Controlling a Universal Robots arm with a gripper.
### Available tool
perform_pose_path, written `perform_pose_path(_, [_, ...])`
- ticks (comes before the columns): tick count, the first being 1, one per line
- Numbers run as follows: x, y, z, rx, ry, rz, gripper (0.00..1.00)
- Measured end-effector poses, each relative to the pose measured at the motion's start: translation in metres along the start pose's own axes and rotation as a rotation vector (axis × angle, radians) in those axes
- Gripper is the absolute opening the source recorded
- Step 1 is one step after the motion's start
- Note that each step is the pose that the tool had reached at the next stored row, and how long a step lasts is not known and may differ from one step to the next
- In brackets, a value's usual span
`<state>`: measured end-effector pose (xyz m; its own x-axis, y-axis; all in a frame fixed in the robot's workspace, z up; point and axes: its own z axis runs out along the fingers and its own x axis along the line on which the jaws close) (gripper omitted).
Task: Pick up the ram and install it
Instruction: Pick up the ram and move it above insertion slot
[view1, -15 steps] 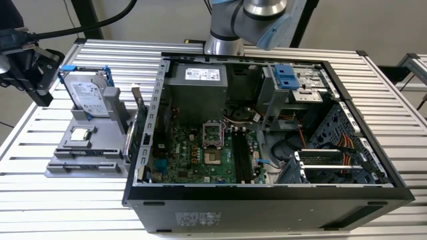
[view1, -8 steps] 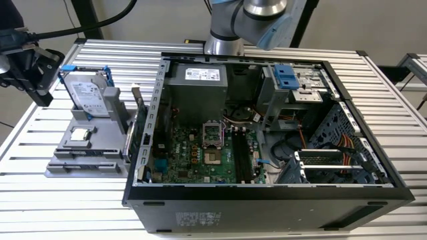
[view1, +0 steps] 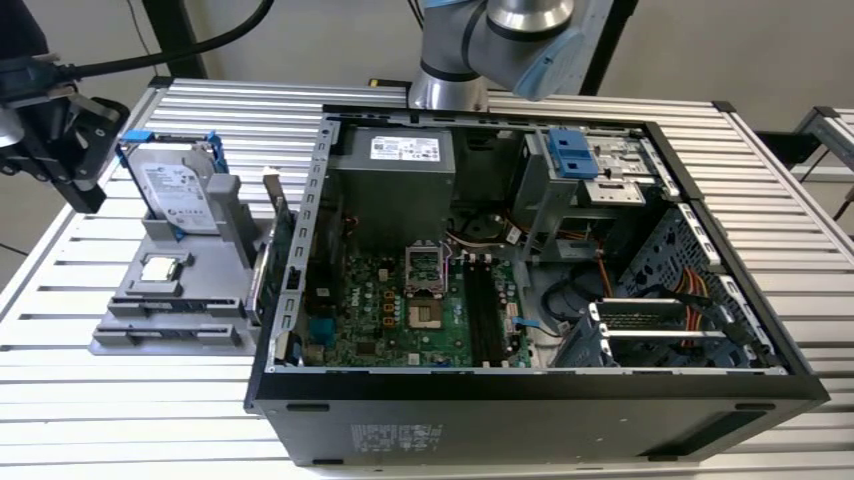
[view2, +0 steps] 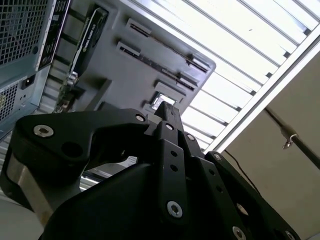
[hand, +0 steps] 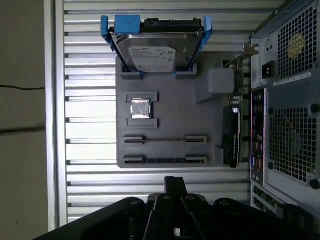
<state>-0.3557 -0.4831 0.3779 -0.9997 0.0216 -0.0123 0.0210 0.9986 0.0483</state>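
Note:
Two ram sticks stand on edge in the slots of a grey holder (hand: 170, 102): one ram (hand: 165, 160) is nearer my gripper and the other ram (hand: 165, 140) is just behind it. Both appear again in the second wrist view as ram (view2: 155, 62). My black gripper (hand: 175, 184) hovers above the slatted table just off the holder's edge, in line with the sticks and not touching them. Its fingers are shut with nothing between them. In the exterior view my gripper (view1: 80, 185) hangs at the far left, beside the holder (view1: 160, 345).
The holder also carries a silver hard drive in a blue frame (view1: 174, 185), a square CPU chip (view1: 162, 268) and a black card (hand: 231, 137). The open computer case (view1: 534, 400) lies right of it, with dark memory slots (view1: 487, 310) on the motherboard. The arm's base (view1: 447, 90) rises behind.

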Motion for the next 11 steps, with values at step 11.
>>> perform_pose_path(11, [0.0, 0.0, 0.0, -0.0007, 0.0027, -0.056, 0.0])
